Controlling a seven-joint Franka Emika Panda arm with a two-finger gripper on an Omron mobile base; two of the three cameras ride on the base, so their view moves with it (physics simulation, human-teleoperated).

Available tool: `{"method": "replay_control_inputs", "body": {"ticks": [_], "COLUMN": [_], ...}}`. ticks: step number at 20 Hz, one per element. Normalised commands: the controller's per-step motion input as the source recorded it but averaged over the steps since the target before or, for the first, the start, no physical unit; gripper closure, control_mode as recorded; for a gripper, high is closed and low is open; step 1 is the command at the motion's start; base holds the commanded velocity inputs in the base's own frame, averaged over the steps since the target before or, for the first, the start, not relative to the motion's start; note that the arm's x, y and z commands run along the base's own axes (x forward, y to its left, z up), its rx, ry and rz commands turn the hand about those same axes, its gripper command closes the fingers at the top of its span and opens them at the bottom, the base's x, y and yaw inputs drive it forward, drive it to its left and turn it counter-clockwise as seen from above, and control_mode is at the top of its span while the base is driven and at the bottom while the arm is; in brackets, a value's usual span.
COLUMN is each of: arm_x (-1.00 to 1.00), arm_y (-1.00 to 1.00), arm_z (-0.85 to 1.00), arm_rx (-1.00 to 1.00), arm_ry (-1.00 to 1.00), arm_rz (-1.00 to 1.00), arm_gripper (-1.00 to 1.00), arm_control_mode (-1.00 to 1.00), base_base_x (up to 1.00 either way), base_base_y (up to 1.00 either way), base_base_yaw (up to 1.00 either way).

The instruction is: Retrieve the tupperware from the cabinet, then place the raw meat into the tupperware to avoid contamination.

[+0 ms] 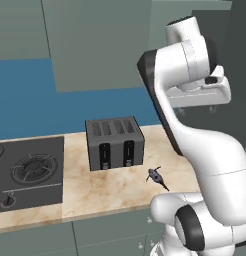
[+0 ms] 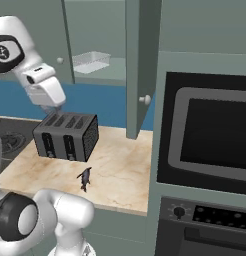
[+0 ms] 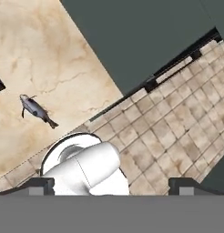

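The cabinet (image 2: 95, 30) stands open above the counter, its right door (image 2: 140, 65) swung out edge-on. On the cabinet's shelf rests the clear tupperware (image 2: 91, 61). The raw meat (image 1: 156, 176) (image 2: 85, 178) (image 3: 36, 109), a small dark grey fish with a thin tail, lies on the marble counter (image 2: 120, 170) in front of the toaster. My gripper (image 1: 197, 109) (image 2: 56, 107) (image 3: 114, 184) hangs high above the counter, pointing down, open and holding nothing. It is below and to the left of the tupperware in the right base view.
A dark four-slot toaster (image 1: 115, 142) (image 2: 66, 136) sits mid-counter. A black cooktop (image 1: 25, 172) lies to the left. A built-in oven (image 2: 210, 135) fills the wall at the right. Tiled floor (image 3: 177, 127) shows below the counter edge.
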Motion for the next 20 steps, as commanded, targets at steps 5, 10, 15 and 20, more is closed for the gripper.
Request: {"method": "replay_control_inputs", "body": {"ticks": [5,10,15,20], "arm_x": [0.38,0.32,0.33,0.46], "arm_y": [0.22,0.04,0.03,0.06], "arm_z": [-0.01,-0.02,0.0,0.0], "arm_rx": [0.09,0.07,0.08,0.07], "arm_ry": [-0.03,-0.19,-0.4,-0.36], "arm_rz": [0.34,0.32,0.23,0.23], "arm_gripper": [-1.0,-1.0,-1.0,-1.0], "arm_control_mode": [-1.0,-1.0,-1.0,-1.0], "base_base_x": [0.0,0.0,0.0,0.0], "base_base_y": [0.0,0.0,0.0,0.0], "base_base_yaw": [0.0,0.0,0.0,0.0]}}
